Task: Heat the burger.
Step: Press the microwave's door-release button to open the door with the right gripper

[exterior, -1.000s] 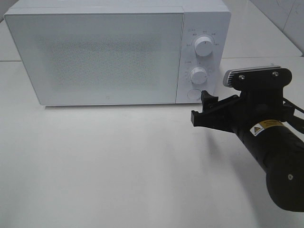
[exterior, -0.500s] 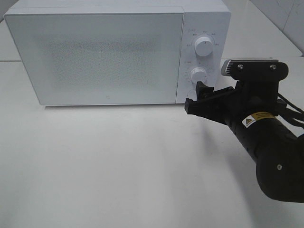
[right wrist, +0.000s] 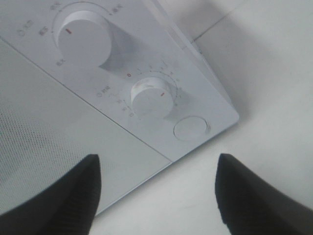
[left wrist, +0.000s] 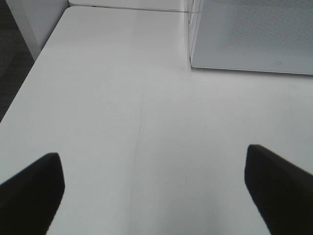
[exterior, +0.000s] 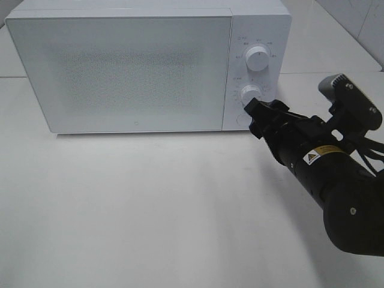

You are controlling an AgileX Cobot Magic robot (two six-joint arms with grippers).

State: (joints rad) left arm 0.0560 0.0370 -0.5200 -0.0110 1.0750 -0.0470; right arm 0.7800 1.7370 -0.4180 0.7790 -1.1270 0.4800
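Left pincer [left wrist: 152, 152]: fingers wide apart, above counter [left wrist: 122, 98].
Right pincer [exterior: 257, 115]: fingers apart, facing microwave [exterior: 138, 66]'s lower dial [exterior: 251, 95].
Arm sticker [exterior: 318, 157]: yellow warning triangle, text unreadable.

White microwave [exterior: 258, 24] on a white counter [exterior: 150, 204]. Its door [exterior: 126, 72] has a fine grey speckled dot pattern. The upper knob [right wrist: 80, 36] and lower knob [right wrist: 152, 96] are white, each with a short red-orange mark and faint grey print around it. The round button [right wrist: 191, 128] is white. The right arm [exterior: 342, 204] and right hand [exterior: 257, 114] are black, and the arm carries a yellow label [exterior: 311, 158].
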